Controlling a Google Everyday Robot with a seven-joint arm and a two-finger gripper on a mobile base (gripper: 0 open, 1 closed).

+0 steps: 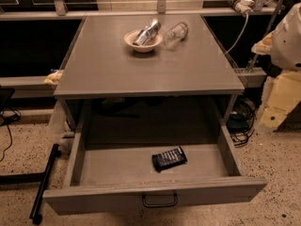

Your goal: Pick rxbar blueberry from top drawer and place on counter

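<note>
1. Far right, against the picture's edge: end effector, a pale cream form beside the cabinet, level with the front part of the tabletop. Whether it is spread or pressed together cannot be told; it touches nothing visible.
2. Just left of and below the end effector: a tangle of dark cables on the speckled floor.
3. Left of and below the end effector: top drawer, pulled fully open, with a dark handle on its front.
4. Within that drawer, lower left of the end effector and well apart from it: rxbar blueberry, lying flat and slightly skewed on the drawer bottom, right of centre and near the front wall.
5. Left of and above the end effector: tabletop.
6. Farthest up and left, at the tabletop's rear: a pale bowl holding a tilted silver can; a clear bottle lies on its side just beside the bowl, on the end effector's side.
</note>
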